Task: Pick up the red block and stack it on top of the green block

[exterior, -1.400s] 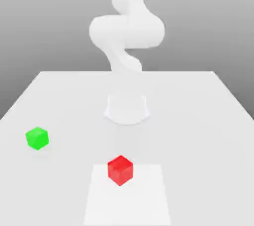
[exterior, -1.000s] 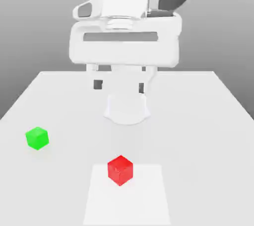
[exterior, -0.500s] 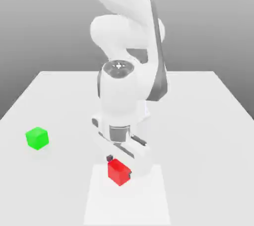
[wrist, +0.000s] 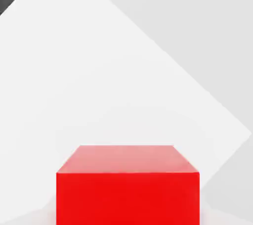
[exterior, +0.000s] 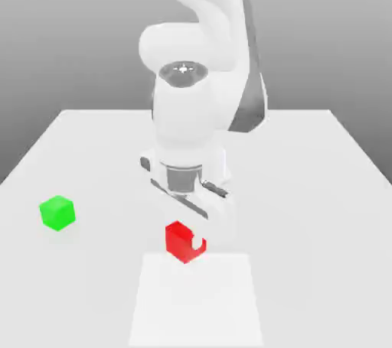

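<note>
Exterior view: the gripper is pinching the red block and is now lifting it clear of the white patch — pickup is succeeding. The green block is sitting apart from the gripper, toward the exterior view's left — transfer is remaining.

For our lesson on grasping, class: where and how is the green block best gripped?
I'd grip the green block by two opposite upright sides, coming from straight above. Its flat faces suit a pinch, and nothing covers its top. Since it sits turned, showing a corner edge, the tool should probably turn to match.
</note>
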{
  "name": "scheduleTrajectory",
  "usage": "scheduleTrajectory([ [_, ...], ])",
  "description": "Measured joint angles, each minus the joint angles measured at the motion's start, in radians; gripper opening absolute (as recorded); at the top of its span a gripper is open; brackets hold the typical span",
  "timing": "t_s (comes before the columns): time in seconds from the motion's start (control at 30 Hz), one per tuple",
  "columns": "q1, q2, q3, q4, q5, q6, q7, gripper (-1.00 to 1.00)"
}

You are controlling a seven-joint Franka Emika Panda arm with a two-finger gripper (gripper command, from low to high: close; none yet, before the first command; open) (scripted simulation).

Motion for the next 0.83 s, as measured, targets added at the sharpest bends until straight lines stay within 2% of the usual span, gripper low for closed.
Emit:
scheduleTrajectory([
  [0.5,-0.479,-0.120,-0.357,0.004,-0.133,-0.118,0.151,-1.00],
  [0.63,-0.479,-0.005,-0.385,0.008,-0.072,-0.010,0.111,-1.00],
  [0.73,-0.472,0.106,-0.365,0.012,0.044,0.092,0.030,-1.00],
  [0.77,-0.481,0.128,-0.348,0.013,0.067,0.112,0.015,1.00],
  [0.83,-0.481,0.128,-0.348,0.013,0.067,0.112,0.015,1.00],
])
